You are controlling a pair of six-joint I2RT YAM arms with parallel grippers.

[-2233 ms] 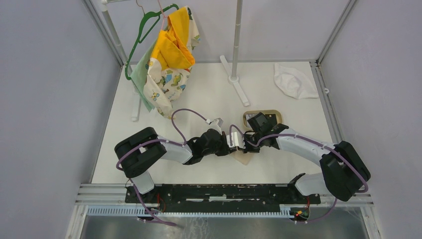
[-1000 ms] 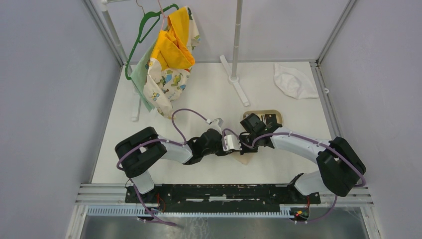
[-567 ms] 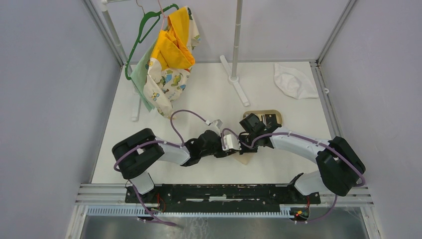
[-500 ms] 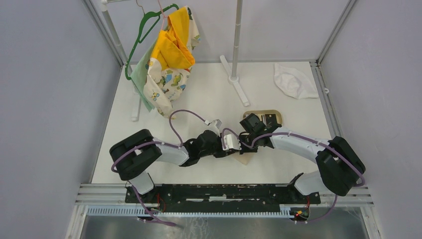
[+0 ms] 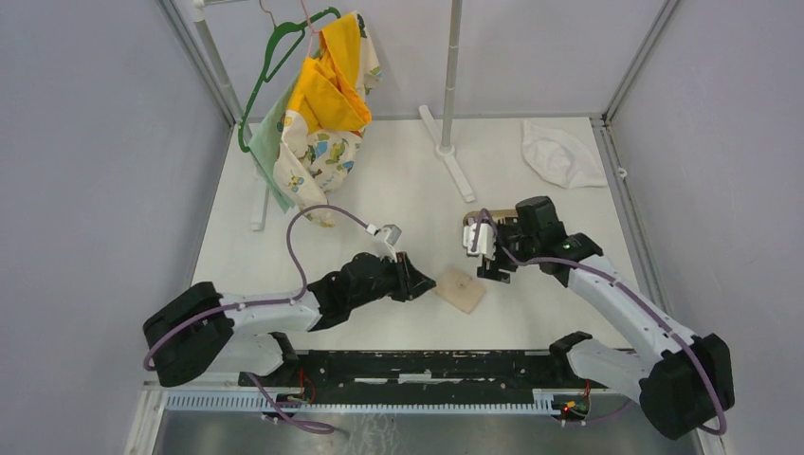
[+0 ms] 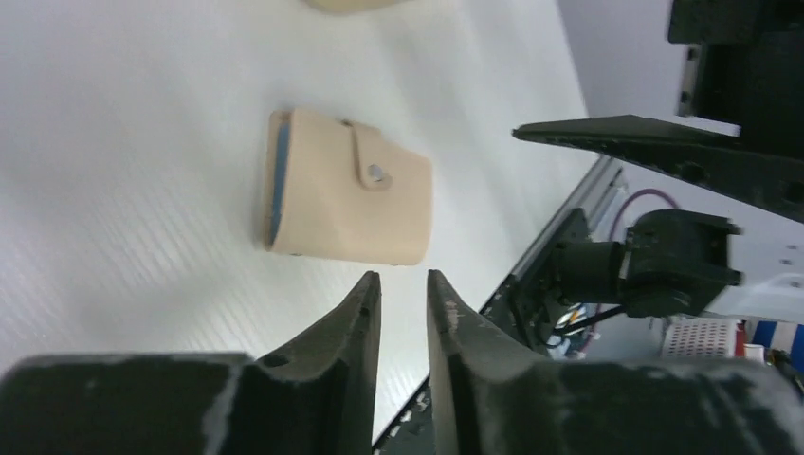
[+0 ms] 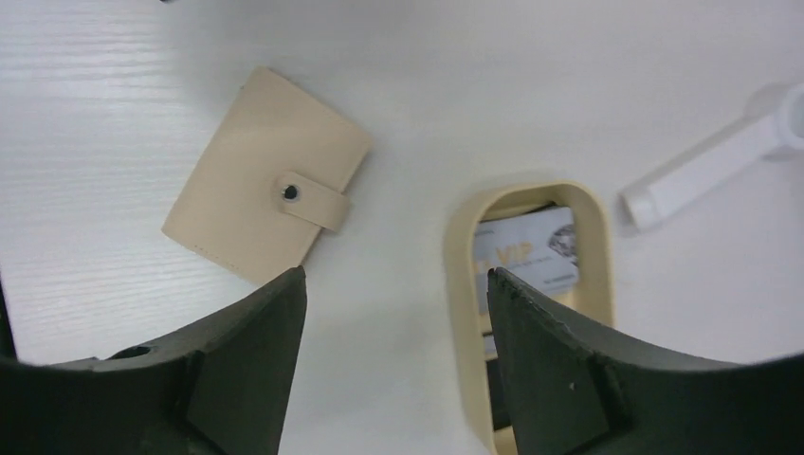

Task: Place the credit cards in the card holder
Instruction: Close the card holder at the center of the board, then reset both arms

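The card holder (image 5: 460, 288) lies closed and flat on the white table, tan with its snap tab fastened (image 6: 346, 185) (image 7: 265, 204). My left gripper (image 5: 427, 281) (image 6: 403, 280) sits just left of it, jaws a narrow gap apart, nothing between them. My right gripper (image 5: 482, 254) (image 7: 396, 275) hovers open and empty above the spot between the holder and the oval tan tray (image 7: 460, 284). A white-grey credit card (image 7: 526, 246) lies in that tray, with something dark under it. In the top view the right gripper hides most of the tray (image 5: 468, 224).
A green hanger with yellow and patterned clothes (image 5: 318, 104) hangs at the back left. A white pole on a flat foot (image 5: 453, 161) (image 7: 702, 171) stands behind the tray. A white cloth (image 5: 561, 154) lies at the back right. The rail runs along the near edge.
Both arms have pulled away from the card holder, left mostly upward, right toward the back right. Both grippers have opened. The holder lies alone on the table.
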